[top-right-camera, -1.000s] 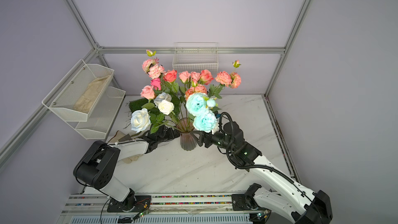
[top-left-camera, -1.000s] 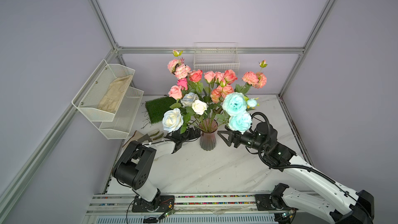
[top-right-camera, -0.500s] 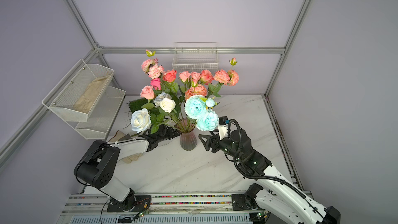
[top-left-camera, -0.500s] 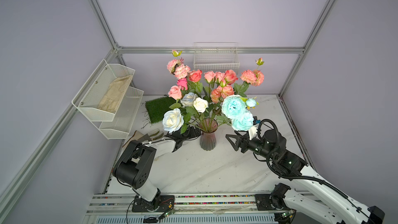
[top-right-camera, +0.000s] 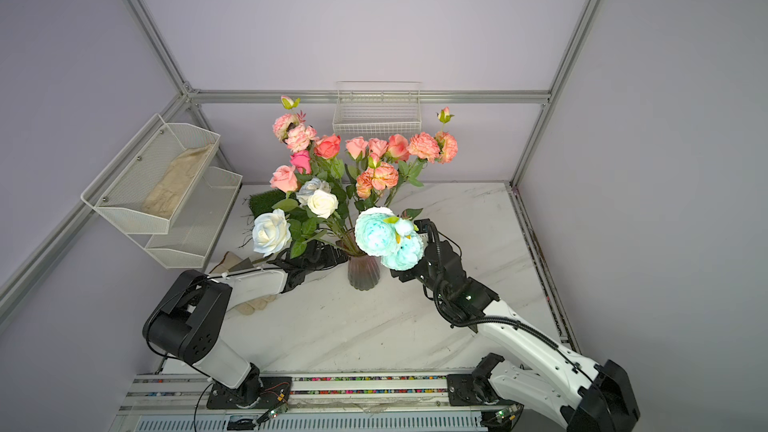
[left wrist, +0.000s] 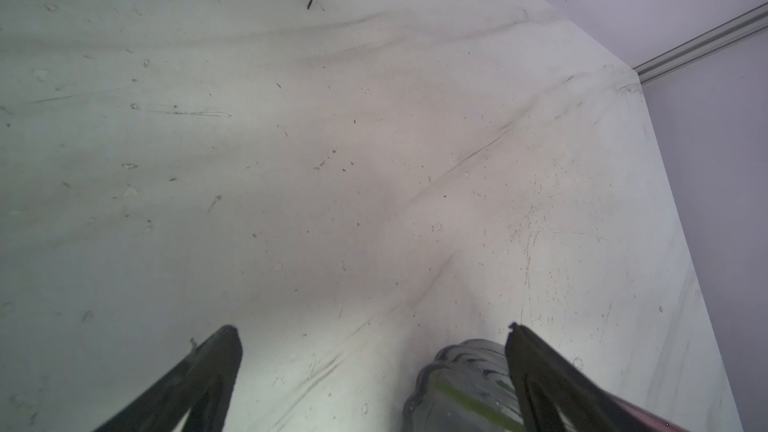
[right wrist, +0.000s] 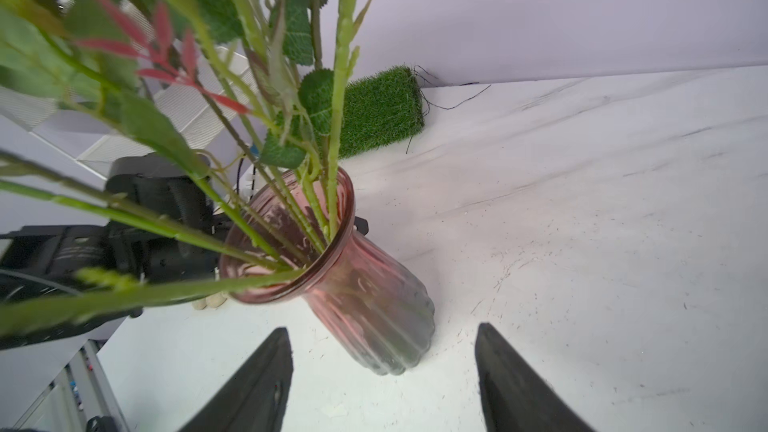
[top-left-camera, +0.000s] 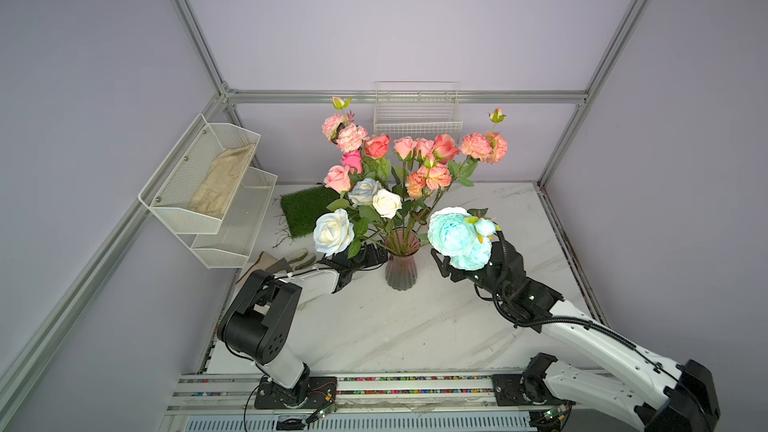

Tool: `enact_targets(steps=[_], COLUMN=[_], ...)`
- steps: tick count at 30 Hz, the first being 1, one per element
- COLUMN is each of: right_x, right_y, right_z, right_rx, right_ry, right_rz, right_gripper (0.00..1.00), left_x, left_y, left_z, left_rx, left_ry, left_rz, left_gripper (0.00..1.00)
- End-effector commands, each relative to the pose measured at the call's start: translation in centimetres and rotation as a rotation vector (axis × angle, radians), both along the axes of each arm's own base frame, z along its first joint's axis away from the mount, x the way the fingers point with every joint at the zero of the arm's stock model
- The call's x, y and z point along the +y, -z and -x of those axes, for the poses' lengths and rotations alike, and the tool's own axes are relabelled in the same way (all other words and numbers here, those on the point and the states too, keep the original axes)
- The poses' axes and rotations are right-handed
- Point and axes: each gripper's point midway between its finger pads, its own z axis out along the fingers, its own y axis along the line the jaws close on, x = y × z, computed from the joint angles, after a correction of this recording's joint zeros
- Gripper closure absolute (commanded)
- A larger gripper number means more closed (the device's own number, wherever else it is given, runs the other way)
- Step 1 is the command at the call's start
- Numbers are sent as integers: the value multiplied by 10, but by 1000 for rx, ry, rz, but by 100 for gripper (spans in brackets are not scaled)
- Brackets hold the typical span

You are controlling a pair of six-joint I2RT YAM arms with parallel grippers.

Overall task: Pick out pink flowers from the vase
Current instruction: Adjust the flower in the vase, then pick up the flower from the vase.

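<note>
Worktop of pale marble carries everything. Pink flowers stand in the vase near its middle, their heads high and towards the far side, above the white roses and aqua blooms. They seem light, with soft heads that crush easily. The vase is small, ribbed glass and, I think, can tip if a stem drags. Left claw is wide open, one finger just beside the vase foot. Right claw is open and empty, facing the vase. Best hold, I judge, is a stiff green stem just above the rim.
</note>
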Motion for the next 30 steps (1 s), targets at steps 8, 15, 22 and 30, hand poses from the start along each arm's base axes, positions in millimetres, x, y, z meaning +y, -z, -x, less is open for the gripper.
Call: enact_targets(steps=[8,15,22,30], right_x=[14,31,41,37], right_y=[-35,-42,-42,-42], right_z=[-50,-56,-61,-63], right_rx=[-140,-151,-134,-133], right_ry=[25,-48,-69,-42], right_rz=[-100,-138,-175,-170], right_gripper=[37,40,42,52], left_x=[-15,-17,-17,-9], left_y=[-26,-24,-26,-30], left_z=[-16,-15,-13,-9], left_rx=[-59,-50,-53,-55], left_ry=[41,51,59,64], left_rz=[30,33,24,-32], left_gripper=[0,0,0,0])
